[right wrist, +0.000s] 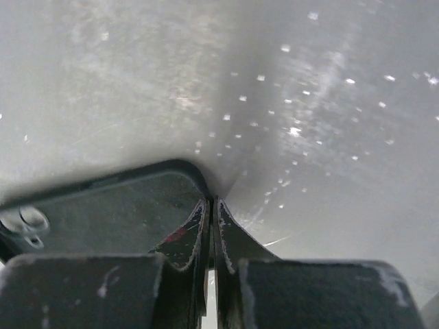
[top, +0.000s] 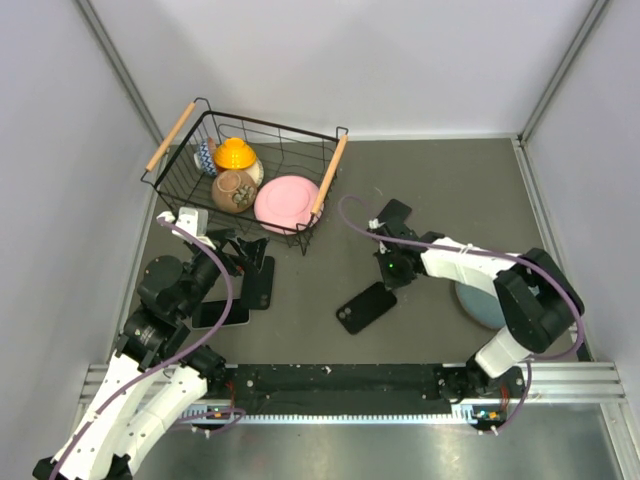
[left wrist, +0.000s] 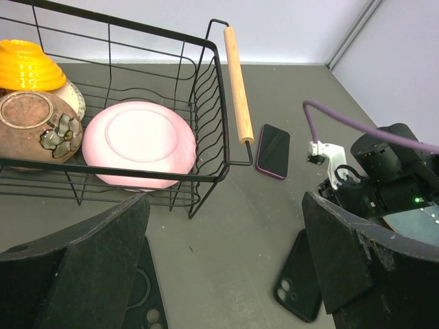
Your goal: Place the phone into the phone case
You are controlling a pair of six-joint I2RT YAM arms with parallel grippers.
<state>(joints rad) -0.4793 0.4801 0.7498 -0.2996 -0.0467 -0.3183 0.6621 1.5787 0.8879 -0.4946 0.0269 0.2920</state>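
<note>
**Right gripper closed at the corner of a black phone-shaped piece**

The phone (left wrist: 273,151), dark with a purple edge, lay flat and screen up on the grey table (top: 450,180). It sat just past the end of the basket's wooden handle (left wrist: 235,82) and beyond the right arm's wrist.

Nearer the arms and apart from the phone lay a black phone-shaped piece (top: 365,307). It had two round camera marks at the end closest to the arms. Whether it was the case or another handset could not be told.

The right gripper (right wrist: 211,203) pointed down at the table, its two fingers pressed tightly together with nothing seen between them. Its tips stood right at a rounded corner of the black piece. Whether they touched it could not be told.

The left gripper (top: 245,255) hovered at the left side of the table with its fingers spread wide and holding nothing. Below it lay two more dark flat pieces (top: 258,285), side by side, one showing ring marks on its face.

Just behind that gripper stood a black wire basket (top: 275,127). It held an upturned pink plate (top: 286,203), a brown flowered bowl (top: 234,191) and a yellow bowl (top: 234,153).

A pale blue dish (top: 478,305) showed partly under the right arm.
</note>
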